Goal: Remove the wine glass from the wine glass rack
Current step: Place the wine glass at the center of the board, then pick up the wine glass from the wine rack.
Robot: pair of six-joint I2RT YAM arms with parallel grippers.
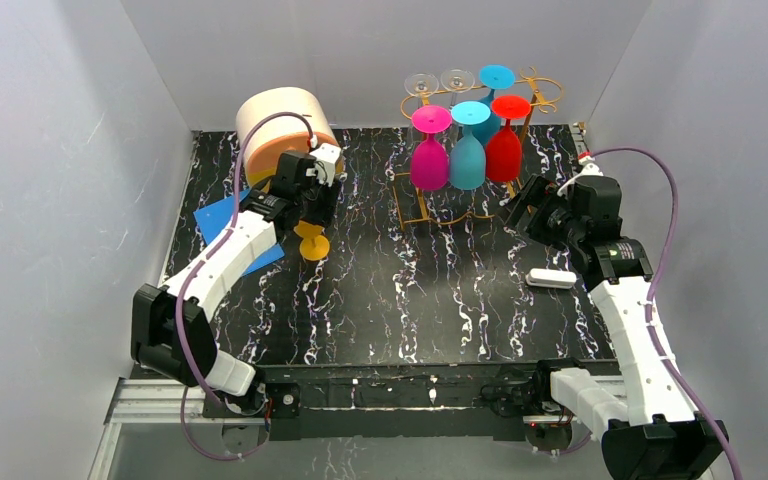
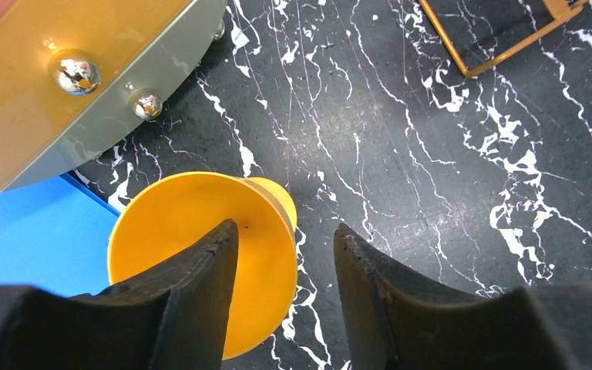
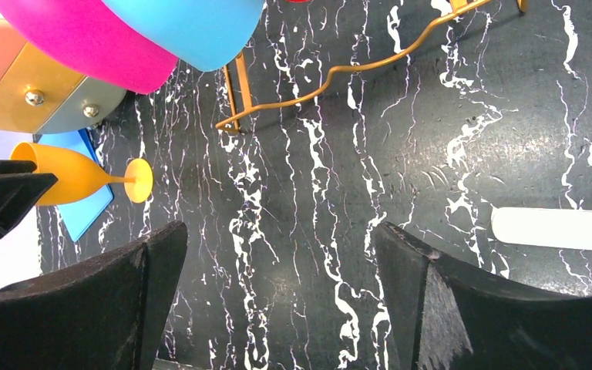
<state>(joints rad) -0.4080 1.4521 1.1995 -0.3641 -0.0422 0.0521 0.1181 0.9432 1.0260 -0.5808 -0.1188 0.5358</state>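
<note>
the left arm reaches diagonally away from its base, its white forearm ending in a wrist bent downward well to the left of the wine glass rack [image 2: 469, 72]. the left gripper [image 2: 287, 231] has its black, wedge-shaped fingers parted with bare counter [image 1: 410, 300] showing between them, so it pinches nothing. one finger sits in front of the bowl of the yellow wine glass [image 2: 177, 223].

that glass is off the rack, low down on the rack's left and well apart from it. its smooth matte bowl opens toward the left wrist camera and the flat round foot lies behind it. whether it rests on the counter cannot be told.

the right arm rises from its base and bends in toward the rack's right side. the right gripper [image 3: 279, 231] is spread wide and empty, near the rack but not touching it.

the rack is thin golden-orange wire with curled ends on top. pink [image 1: 428, 160], light blue [image 1: 468, 160] and red [image 1: 503, 150] glasses hang from it bowl-down.

left of the rack lie a peach drum [image 1: 280, 120] with shiny bolt heads on its end face and a flat blue mat [image 1: 222, 220]. a white bar [image 1: 550, 278] lies to the rack's right, nearer the arm bases. the counter is glossy black with white veins.
</note>
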